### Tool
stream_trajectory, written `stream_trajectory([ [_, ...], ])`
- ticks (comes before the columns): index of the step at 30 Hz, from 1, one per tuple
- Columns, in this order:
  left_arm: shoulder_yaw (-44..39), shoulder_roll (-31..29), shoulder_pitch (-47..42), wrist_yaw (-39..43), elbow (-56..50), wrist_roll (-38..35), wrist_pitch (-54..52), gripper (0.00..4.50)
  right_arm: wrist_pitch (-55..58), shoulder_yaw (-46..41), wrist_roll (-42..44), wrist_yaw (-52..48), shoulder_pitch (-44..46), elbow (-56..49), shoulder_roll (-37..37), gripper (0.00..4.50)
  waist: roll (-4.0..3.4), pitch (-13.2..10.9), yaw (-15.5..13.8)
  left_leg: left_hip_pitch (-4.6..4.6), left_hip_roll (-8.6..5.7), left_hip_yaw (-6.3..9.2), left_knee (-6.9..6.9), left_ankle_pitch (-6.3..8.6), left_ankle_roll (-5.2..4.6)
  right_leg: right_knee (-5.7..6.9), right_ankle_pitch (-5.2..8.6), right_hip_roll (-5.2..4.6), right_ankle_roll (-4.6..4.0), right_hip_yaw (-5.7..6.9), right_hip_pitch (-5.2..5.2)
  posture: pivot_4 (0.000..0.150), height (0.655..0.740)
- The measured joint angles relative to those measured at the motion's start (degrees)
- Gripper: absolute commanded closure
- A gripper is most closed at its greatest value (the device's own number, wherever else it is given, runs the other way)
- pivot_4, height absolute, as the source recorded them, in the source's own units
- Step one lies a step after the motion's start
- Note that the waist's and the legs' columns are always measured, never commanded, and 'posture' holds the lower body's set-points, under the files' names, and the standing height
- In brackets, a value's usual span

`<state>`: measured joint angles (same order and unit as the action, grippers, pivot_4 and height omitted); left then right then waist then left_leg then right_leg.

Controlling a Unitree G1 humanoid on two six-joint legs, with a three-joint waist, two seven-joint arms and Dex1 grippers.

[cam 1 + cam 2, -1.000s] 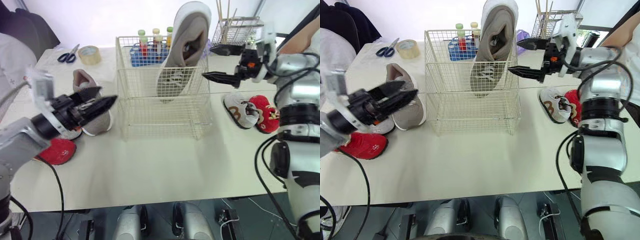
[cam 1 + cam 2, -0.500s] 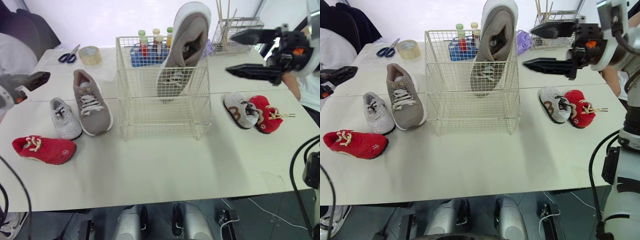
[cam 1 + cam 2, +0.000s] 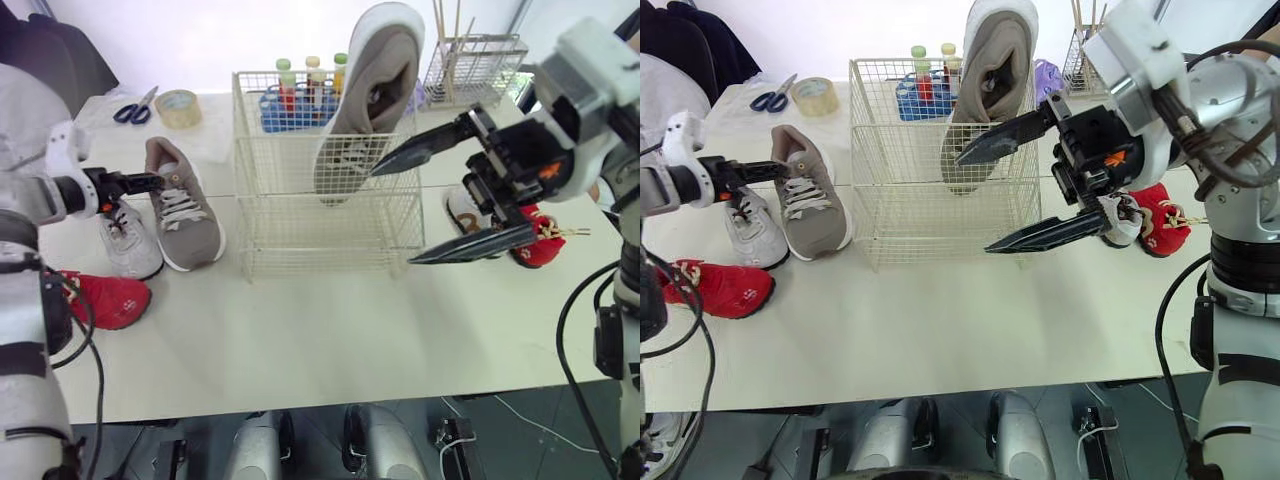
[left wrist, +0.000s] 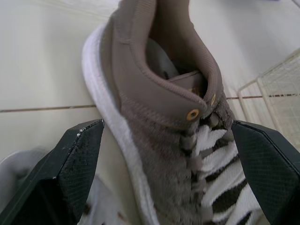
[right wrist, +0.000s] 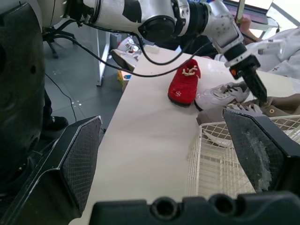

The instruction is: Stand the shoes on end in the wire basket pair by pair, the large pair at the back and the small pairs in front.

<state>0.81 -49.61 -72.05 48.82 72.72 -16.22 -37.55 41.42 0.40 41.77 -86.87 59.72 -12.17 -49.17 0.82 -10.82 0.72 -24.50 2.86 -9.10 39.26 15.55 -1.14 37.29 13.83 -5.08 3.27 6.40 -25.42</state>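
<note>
The white wire basket [image 3: 320,225] stands mid-table with one large grey-brown shoe [image 3: 365,90] on end inside, at its back right. Its mate [image 3: 185,205] lies flat left of the basket. My left gripper [image 3: 150,182] is open at that shoe's heel; the left wrist view has the fingers [image 4: 70,164] spread on either side of the heel [image 4: 164,117]. A small grey shoe [image 3: 130,240] and a small red shoe [image 3: 105,300] lie further left. My right gripper [image 3: 391,216] hangs wide open and holds nothing, near the basket's right front. Behind it lie a small white shoe [image 3: 460,205] and a small red shoe [image 3: 535,240].
Behind the basket stands a blue rack of bottles [image 3: 295,100]. Scissors [image 3: 135,103] and a tape roll [image 3: 180,105] lie at the back left. A wire holder with sticks [image 3: 475,65] is at the back right. The table's front half is bare.
My left gripper has come in from the left edge to the heel of the flat grey-brown shoe. My right gripper has swung left, in front of the basket's right side.
</note>
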Motion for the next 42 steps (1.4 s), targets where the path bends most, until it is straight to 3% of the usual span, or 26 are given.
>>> stream_trajectory([
  [3,0.0,2.2,-0.3,-2.4,2.2,3.6,1.8,0.02,0.1,0.3,0.2,-0.1,-0.1,-0.7,-1.5,0.00,0.00,0.0,0.0,0.00,0.02,0.01,0.00,0.00,0.00,0.03,0.00,-0.01,0.00,-0.01,-0.02,0.150,0.7400],
  [5,-1.1,3.4,-0.2,-3.4,3.1,4.5,2.6,0.53,1.0,0.2,1.1,-0.4,-0.1,-1.8,-3.2,0.00,0.00,0.0,0.0,0.00,0.07,0.04,0.00,0.00,0.00,0.03,0.00,-0.01,0.00,0.00,-0.02,0.150,0.7400],
  [6,-1.8,3.7,-0.2,-3.7,3.2,4.6,3.0,0.85,1.3,0.1,1.5,-0.6,-0.1,-2.3,-3.8,0.00,0.01,0.0,0.0,0.01,0.08,0.06,0.00,0.00,-0.01,0.03,0.00,-0.03,0.00,-0.01,-0.03,0.150,0.7400],
  [11,-4.5,4.8,-0.2,-4.8,3.4,5.7,3.4,3.32,2.0,0.1,2.3,-0.1,-0.3,-4.5,-5.2,0.00,0.03,0.0,-0.1,0.03,0.08,0.12,0.01,0.01,-0.02,0.09,0.00,-0.08,0.00,-0.01,-0.02,0.150,0.7400],
  [13,-6.0,5.0,-0.2,-5.4,3.6,5.7,3.4,3.98,1.8,0.2,2.0,0.6,-0.4,-4.5,-5.2,0.00,0.03,0.0,-0.2,0.02,0.08,0.13,0.02,0.01,-0.03,0.10,0.00,-0.11,0.00,-0.01,-0.02,0.150,0.7400],
  [20,-14.0,5.4,-0.4,-7.9,3.6,3.5,8.8,3.98,2.1,-0.1,1.2,6.1,-0.9,-2.8,-4.8,0.00,0.27,-0.1,0.0,0.00,0.08,0.10,0.02,0.02,-0.06,0.07,-0.01,-0.13,0.01,0.00,-0.04,0.150,0.7400],
  [23,-19.3,5.2,-3.1,-12.2,0.8,0.9,15.9,3.98,4.1,-2.0,1.4,9.4,-1.4,-2.1,-5.9,0.00,0.67,-0.3,-0.1,-0.11,0.10,0.15,0.03,0.02,-0.05,0.06,-0.01,-0.15,0.01,0.03,-0.09,0.150,0.7400],
  [26,-20.0,4.2,-6.6,-13.0,-7.4,0.7,21.3,3.98,6.5,-5.1,3.1,11.5,-1.4,-2.1,-6.7,0.00,0.68,-0.3,-0.1,-0.14,0.05,0.10,0.02,0.07,-0.14,-0.04,-0.02,-0.19,0.03,0.03,-0.08,0.150,0.7400],
  [30,-19.1,4.4,-7.3,-11.1,-26.9,0.2,23.4,3.98,8.3,-7.2,4.1,13.7,-1.4,-2.0,-8.4,0.00,0.68,-0.3,-0.2,-0.13,0.01,-0.01,0.00,0.09,-0.18,-0.10,-0.05,-0.23,0.13,0.03,-0.04,0.150,0.7400],
  [35,-16.8,12.2,-5.9,-9.9,-44.4,-3.1,24.9,3.98,8.4,-7.6,4.2,15.4,-2.1,-2.0,-8.3,0.00,0.65,-0.3,-1.0,0.05,0.01,-0.01,0.24,0.09,-0.18,0.13,-0.05,-0.25,0.15,0.01,0.12,0.150,0.7400],
  [42,-11.1,20.5,-2.7,-10.9,-44.3,0.6,34.3,3.98,8.7,-7.9,4.5,17.2,-3.9,-2.4,-8.7,0.00,0.62,-0.3,-1.1,0.00,0.04,0.00,0.44,0.09,-0.18,0.28,-0.06,-0.16,0.15,-0.01,0.07,0.150,0.7400],
])
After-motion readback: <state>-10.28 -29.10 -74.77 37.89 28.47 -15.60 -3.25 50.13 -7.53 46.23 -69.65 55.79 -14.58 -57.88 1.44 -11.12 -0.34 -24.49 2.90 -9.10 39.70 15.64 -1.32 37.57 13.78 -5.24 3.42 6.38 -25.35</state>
